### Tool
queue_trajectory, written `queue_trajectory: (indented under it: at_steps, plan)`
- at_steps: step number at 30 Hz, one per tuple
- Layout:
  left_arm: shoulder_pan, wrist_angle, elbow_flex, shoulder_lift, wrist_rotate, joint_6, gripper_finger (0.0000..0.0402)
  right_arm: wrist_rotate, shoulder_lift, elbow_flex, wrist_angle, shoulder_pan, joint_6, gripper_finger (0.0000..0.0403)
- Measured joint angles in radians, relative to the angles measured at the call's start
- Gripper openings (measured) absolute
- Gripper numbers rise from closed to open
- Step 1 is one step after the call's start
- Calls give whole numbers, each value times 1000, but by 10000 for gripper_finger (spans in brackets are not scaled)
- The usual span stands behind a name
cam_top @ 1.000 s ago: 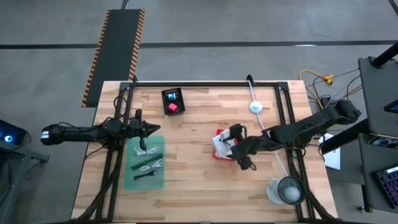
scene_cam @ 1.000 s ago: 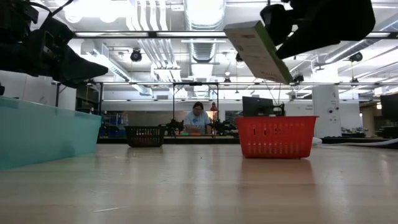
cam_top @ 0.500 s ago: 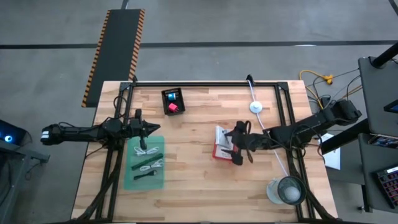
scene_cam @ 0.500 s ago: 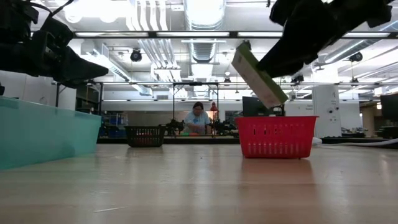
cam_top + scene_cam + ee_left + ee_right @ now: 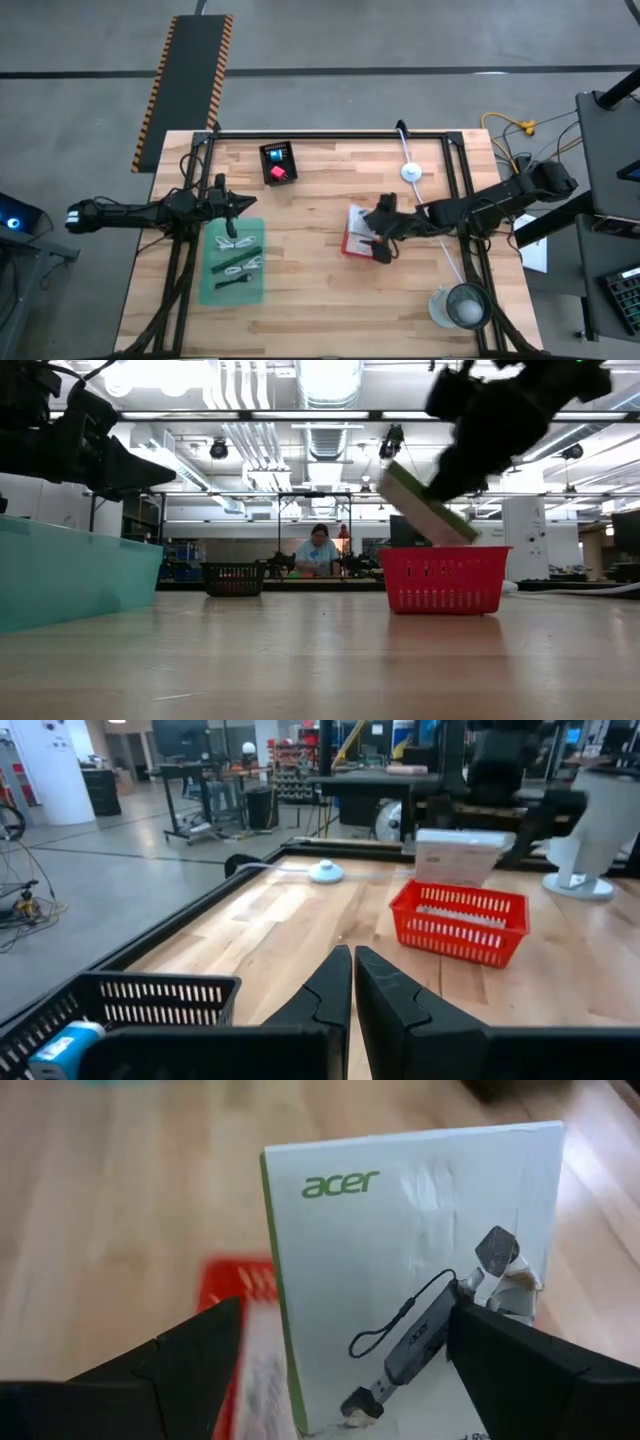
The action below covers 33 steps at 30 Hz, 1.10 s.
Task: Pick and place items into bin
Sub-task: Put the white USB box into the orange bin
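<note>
I see the right arm reaching in from the table's right edge toward the centre, its right gripper (image 5: 384, 232) poised over the red basket (image 5: 360, 244) with the fingers (image 5: 160, 1375) spread wide on either side of a white printed packet (image 5: 415, 1275); I cannot confirm whether the pads are touching it. In the low view the packet (image 5: 428, 506) sits tilted, its lower end at the basket rim (image 5: 444, 550). The packet is a flat white box with a green edge, green "acer" lettering and a printed picture of a small dongle on a cord. The left arm extends from the table's left side, its left gripper (image 5: 240, 204) pressed together and empty above the far end of the clear green bin (image 5: 233, 263), which holds black and white cable pieces (image 5: 240, 266). A small black basket (image 5: 278, 161) near the far edge contains a blue cube (image 5: 275, 155) and a red cube (image 5: 279, 173). A white lamp with a round base stands at the near right corner.
</note>
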Motion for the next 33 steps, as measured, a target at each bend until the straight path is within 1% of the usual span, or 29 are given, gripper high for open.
queue_trajectory:
  at_steps: [1,2,3,6,10,13,16,18,21,24,27,29,33]
  plan:
    - [0,-4,0,-2,0,0,2,-12,21,4,39,-2,-22,326]
    - [0,-4,0,-6,0,0,2,-5,36,6,42,0,-9,326]
    - [0,-3,0,-5,0,0,2,-5,49,5,11,2,-15,326]
    - [0,-2,0,-10,-6,15,2,-13,85,38,-10,1,-100,327]
    - [0,-3,0,-9,-12,17,2,-1,128,99,-108,1,-90,329]
    - [0,-4,0,-9,-12,17,2,73,143,158,-214,2,-77,327]
    - [0,-3,0,-5,-11,17,2,178,172,205,-318,15,-121,327]
    - [0,-3,0,-8,-12,17,2,205,192,227,-329,34,-158,327]
    - [0,-5,0,-10,-12,18,2,214,218,252,-337,53,-210,326]
    - [0,-3,0,-8,-11,18,2,276,250,285,-386,70,-219,326]
    - [0,-2,0,-6,-11,18,2,374,280,341,-481,104,-223,326]
    - [0,-2,0,-6,-11,18,2,365,302,378,-551,121,-223,327]
    - [0,-2,0,-8,-12,18,2,358,327,436,-596,142,-212,326]
